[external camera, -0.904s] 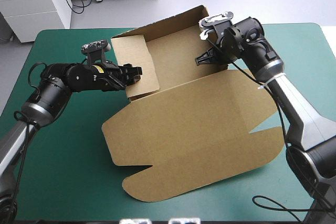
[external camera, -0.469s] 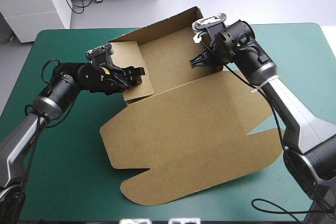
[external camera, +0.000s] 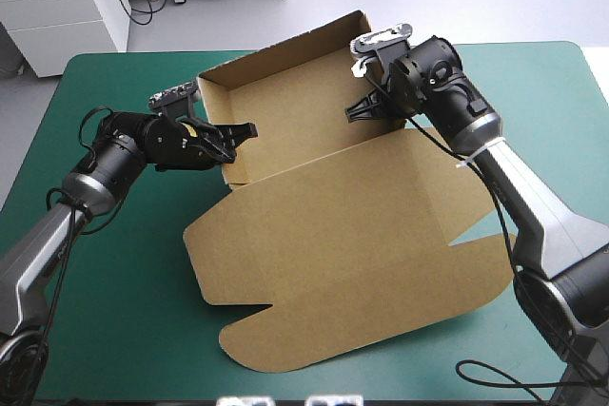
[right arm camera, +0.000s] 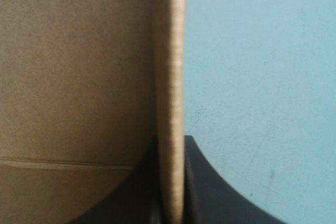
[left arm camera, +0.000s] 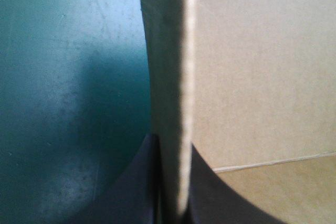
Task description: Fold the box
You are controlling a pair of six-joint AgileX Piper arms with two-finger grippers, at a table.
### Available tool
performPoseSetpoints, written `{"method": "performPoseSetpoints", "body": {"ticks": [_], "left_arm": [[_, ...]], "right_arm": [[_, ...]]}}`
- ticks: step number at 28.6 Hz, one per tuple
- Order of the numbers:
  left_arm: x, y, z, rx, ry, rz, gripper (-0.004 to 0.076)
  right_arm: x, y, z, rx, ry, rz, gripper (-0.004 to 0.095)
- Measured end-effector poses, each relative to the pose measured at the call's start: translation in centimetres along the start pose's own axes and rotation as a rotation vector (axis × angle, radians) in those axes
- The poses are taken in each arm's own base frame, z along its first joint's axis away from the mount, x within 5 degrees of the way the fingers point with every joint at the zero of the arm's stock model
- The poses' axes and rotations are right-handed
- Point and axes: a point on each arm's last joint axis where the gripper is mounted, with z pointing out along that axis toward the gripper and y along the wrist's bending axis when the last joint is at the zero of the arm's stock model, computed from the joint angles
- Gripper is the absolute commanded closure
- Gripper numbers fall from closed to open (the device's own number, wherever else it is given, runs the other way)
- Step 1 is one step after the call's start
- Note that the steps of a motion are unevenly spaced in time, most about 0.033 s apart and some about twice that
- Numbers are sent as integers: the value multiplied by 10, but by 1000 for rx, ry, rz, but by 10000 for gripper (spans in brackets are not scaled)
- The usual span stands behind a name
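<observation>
The brown box (external camera: 333, 263) is held up above the teal-green cover with its wide lid flat toward the front and its walls raised at the far end. My left gripper (external camera: 238, 135) is at the left wall, its black fingers pinching the board's edge (left arm camera: 168, 77) in the left wrist view (left arm camera: 170, 182). My right gripper (external camera: 360, 109) reaches over the right wall from the far right. In the right wrist view its fingers (right arm camera: 170, 182) are shut on that wall's thin edge (right arm camera: 170, 51). The back wall (external camera: 285, 49) stands upright between the two.
Teal-green cover (external camera: 114, 263) shows left of the lid, and more of it beyond the box's right wall (external camera: 552, 92). The lid's front edge lies close to the table's front edge.
The left side panel, earlier leaning inward over the tray, now stands upright. My left gripper has gone from open to pinching it. The right arm shifted slightly left earlier and now holds still.
</observation>
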Motion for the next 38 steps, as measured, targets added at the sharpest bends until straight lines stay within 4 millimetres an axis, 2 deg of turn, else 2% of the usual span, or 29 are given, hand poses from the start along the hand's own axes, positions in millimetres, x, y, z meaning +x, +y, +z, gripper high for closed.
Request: {"method": "performPoseSetpoints", "body": {"ticks": [7, 10, 17, 21, 25, 30, 35, 38], "left_arm": [[-1, 2, -2, -36, 13, 4, 731], [-9, -3, -5, -69, 44, 41, 731], [-29, -13, 14, -141, 204, 121, 731], [-30, -12, 27, -169, 256, 128, 731], [-28, -4, 43, -235, 298, 151, 731], [-26, 6, 64, -308, 335, 176, 731], [-24, 10, 77, -323, 362, 175, 731], [-23, 11, 87, -323, 376, 170, 731]], "right_arm": [[1, 1, 0, -3, 10, 49, 924], [5, 1, 0, 11, 48, 103, 924], [9, 2, 2, 27, 87, 144, 926], [20, 7, 25, 33, 162, 138, 927], [32, 17, 62, -3, 260, 157, 927], [38, 28, 98, -46, 307, 167, 927], [40, 29, 107, -50, 328, 169, 927], [41, 23, 109, -69, 339, 199, 927]]}}
